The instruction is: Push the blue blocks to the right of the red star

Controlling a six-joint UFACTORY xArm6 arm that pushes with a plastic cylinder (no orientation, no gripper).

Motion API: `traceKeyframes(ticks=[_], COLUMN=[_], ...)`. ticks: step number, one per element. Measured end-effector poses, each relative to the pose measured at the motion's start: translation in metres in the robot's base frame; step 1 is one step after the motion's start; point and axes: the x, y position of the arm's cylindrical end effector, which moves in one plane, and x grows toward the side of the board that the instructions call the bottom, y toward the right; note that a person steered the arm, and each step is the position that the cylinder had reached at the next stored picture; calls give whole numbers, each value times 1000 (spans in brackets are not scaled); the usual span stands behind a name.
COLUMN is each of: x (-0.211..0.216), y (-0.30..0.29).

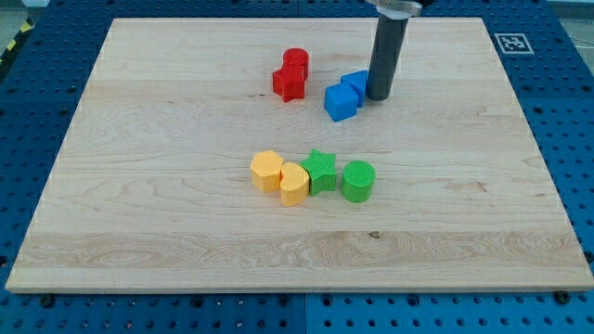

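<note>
A red star (289,83) lies on the wooden board, touching a red round block (296,61) just above it. Two blue blocks sit to the star's right: a blue cube (341,101) and a second blue block (355,84) touching it on its upper right, partly hidden by the cube. My tip (378,96) stands against the right side of that second blue block. A small gap separates the blue cube from the red star.
Below the middle of the board is a row of touching blocks: a yellow hexagon (266,171), a yellow heart (294,184), a green star (321,171) and a green cylinder (357,181). The board's edge (297,287) meets a blue pegboard.
</note>
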Motion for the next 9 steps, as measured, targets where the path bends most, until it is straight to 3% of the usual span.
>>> traceKeyframes(ticks=[3, 6, 8, 9], x=[58, 20, 24, 20], y=[-13, -53, 8, 8])
